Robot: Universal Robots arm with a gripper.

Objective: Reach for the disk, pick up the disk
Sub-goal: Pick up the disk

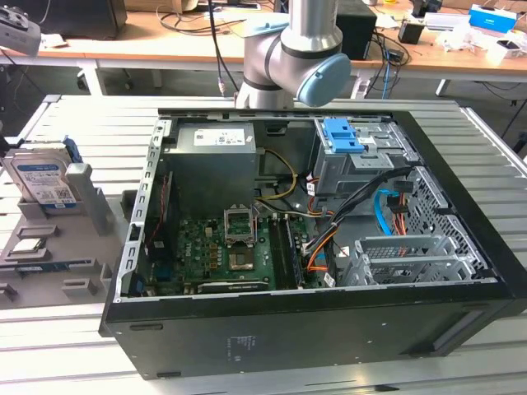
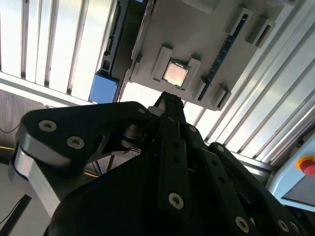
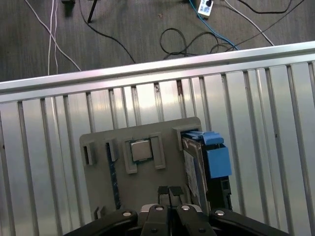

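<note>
Above the grey holder on the worktop, your end effector hangs with fingers pressed together, holding nothing. The disk stands on edge in the holder's slot, just beside it. Your reach looks nearly finished; the grasp is not yet made.

Your arm is a silver-grey tube with grey joints and a pale blue cap; your gripper is black linkage (round silver screws dot it).
</note>
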